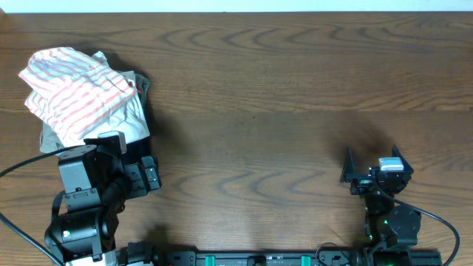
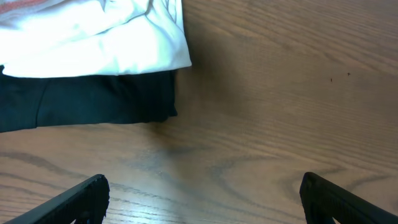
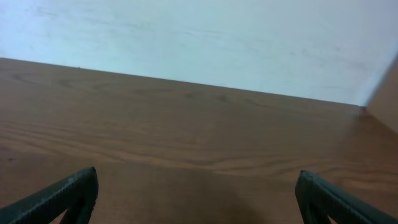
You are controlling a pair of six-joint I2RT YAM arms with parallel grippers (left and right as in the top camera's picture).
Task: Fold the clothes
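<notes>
The clothes, a white shirt with salmon-orange stripes (image 1: 70, 92), lie crumpled on top of a pile at the table's far left. Only a sliver of that striped shirt (image 2: 31, 6) shows at the top left of the left wrist view. My left gripper (image 1: 137, 168) sits just in front of the pile's near right corner. Its jaws (image 2: 202, 199) are open over bare wood and hold nothing. My right gripper (image 1: 372, 159) rests far from the pile at the near right of the table. It is open and empty too, and faces the table's far edge (image 3: 196, 199).
Under the striped shirt lie a plain white garment (image 1: 129, 122) (image 2: 112, 43), a grey one (image 1: 142, 83) and a black folded one (image 2: 87, 99). The brown wooden table (image 1: 281, 96) stretches between the arms. A pale wall (image 3: 199, 37) rises behind its far edge.
</notes>
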